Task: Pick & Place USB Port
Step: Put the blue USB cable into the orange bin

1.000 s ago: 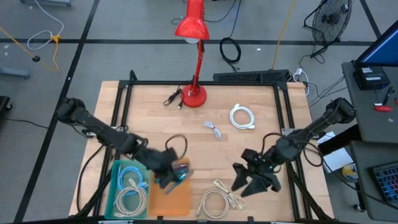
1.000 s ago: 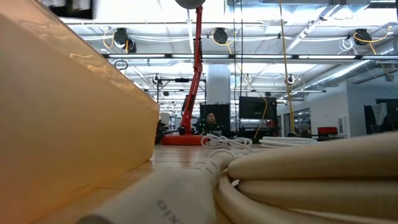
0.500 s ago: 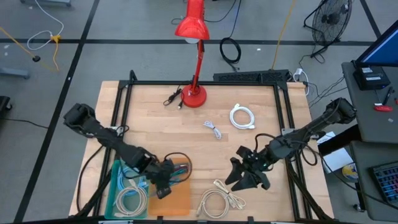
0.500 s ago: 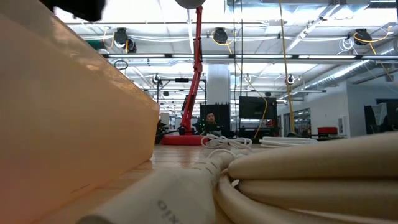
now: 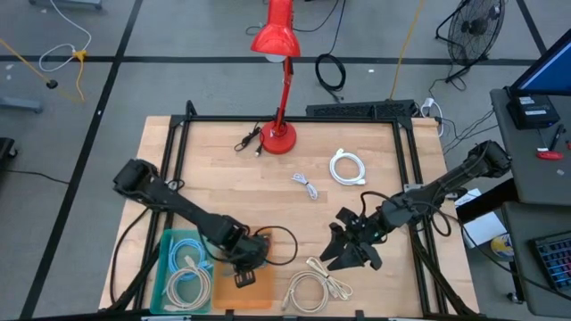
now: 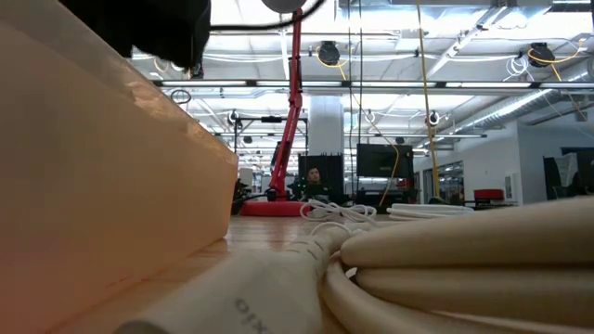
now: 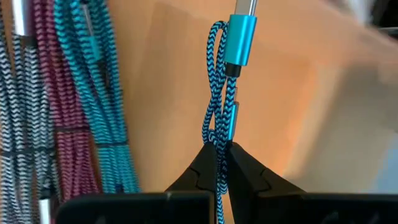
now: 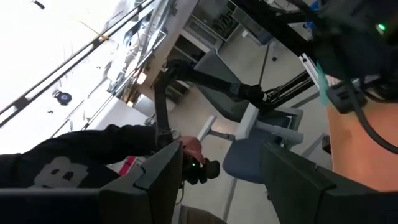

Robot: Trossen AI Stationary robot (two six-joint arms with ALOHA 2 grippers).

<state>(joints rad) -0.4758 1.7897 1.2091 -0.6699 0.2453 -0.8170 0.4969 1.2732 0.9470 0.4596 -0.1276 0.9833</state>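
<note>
A blue-and-black braided USB cable (image 7: 217,93) with metallic blue plugs (image 7: 240,38) hangs doubled from my left gripper (image 7: 221,147), which is shut on it. That gripper (image 5: 246,264) points down over the orange bin (image 5: 257,291) near the table's front edge. The left arm's own dark cable loop (image 5: 284,242) sticks out toward the right. In the low view the left gripper (image 6: 148,23) shows dark above the bin's wall (image 6: 102,186). My right gripper (image 5: 349,251) stands open above the table right of centre, holding nothing. Its fingers (image 8: 163,171) point level toward the left. My left gripper pinches the doubled braided cable (image 7: 216,138) between its two fingertips, just behind a blue plug. The fingers come from above, pointing steeply down. Two strands run through the pinch. The plugs hang past the fingertips over the orange bin's floor; whether they touch it I cannot tell.
A teal bin (image 5: 175,269) left of the orange one holds coiled cables. Several braided cables (image 7: 68,93) lie beside my left gripper. White coiled cables lie at the front (image 5: 310,287), right back (image 5: 348,167) and centre (image 5: 306,185). A red lamp (image 5: 278,134) stands at the back.
My left gripper has sunk toward the orange bin and tipped to point more steeply down, staying shut on the cable. The left arm's own cable loop now trails out to the right. My right gripper has drifted a little toward the table's left, still open.
</note>
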